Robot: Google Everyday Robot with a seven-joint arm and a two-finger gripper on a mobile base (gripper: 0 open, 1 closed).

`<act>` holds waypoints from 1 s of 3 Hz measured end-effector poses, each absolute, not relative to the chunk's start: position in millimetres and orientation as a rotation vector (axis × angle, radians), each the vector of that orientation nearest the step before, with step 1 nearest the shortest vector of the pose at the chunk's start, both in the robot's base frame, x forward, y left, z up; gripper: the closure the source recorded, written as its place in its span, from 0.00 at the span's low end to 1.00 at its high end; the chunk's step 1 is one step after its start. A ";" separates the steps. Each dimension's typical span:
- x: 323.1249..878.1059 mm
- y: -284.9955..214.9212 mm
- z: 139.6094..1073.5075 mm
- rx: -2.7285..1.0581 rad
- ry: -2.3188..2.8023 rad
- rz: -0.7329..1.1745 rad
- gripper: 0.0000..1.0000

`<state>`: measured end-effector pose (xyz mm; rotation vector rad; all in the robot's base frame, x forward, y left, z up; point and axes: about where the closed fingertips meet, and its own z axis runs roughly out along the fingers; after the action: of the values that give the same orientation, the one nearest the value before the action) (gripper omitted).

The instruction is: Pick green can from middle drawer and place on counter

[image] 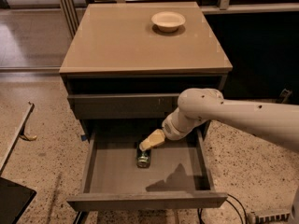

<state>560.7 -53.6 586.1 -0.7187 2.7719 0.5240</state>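
We find the gripper (145,144) inside the open middle drawer (145,201), a pale cream wedge slanting down and to the left from the wrist. Its tip hangs at the far end of the green can (143,158); whether the two touch we cannot make out, but the gripper is spread wide.

The can rests on the drawer's grey floor, left of the middle and nearer the back than the front. It seems to lie on its side, with its long axis running front to back and tipped only a little off that line. A silvery end faces the drawer front, and the dark green body leads back toward the gripper.

The white arm (243,118) comes in from the right edge, crosses above the drawer's right wall and bends at a rounded joint in front of the shut drawer front (117,106) above. Its shadow falls on the drawer floor right of the can.

Higher up lies the counter (131,45), with a white bowl (168,21) near its back right corner. Speckled floor (42,162) surrounds the cabinet
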 end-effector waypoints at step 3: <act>586.9 6.0 503.7 -0.608 2.848 0.677 0.00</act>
<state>586.9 6.0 503.7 -0.6083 2.8477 0.6770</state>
